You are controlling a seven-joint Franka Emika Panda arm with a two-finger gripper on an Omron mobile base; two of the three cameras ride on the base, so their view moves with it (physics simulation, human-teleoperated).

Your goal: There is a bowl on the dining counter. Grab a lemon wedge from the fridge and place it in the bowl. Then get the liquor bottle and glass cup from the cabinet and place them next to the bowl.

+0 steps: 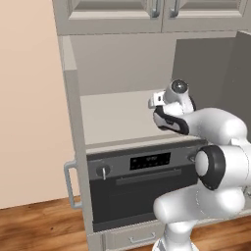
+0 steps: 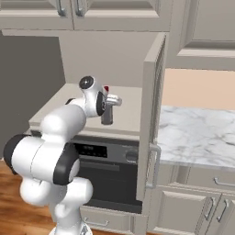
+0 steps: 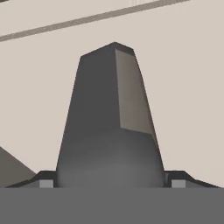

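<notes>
fingers point(image 3: 109, 181): wide apart, one each side of the bottle, grip unclear
liquor bottle point(image 3: 109, 131): upright between the fingers
cabinet shelf point(image 3: 188, 87): under bottle

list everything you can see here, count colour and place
liquor bottle: 1, dark grey-brown with a red cap, upright on the cabinet shelf, between the pincer's tips
cabinet: 1, beige-grey, open niche with a plain shelf above the oven, door swung open at its right
upper cabinet doors: 2, beige-grey, panelled, bar handles, above the niche
oven: 1, dark grey with black display and knobs, below the shelf
marble counter: 1, white with grey veins, right of the open door
drawer fronts: beige, under the marble counter
floor: brown wood
arm: 1, white with dark joints
pincer: 1, jaws wide, either side of the bottle
</notes>
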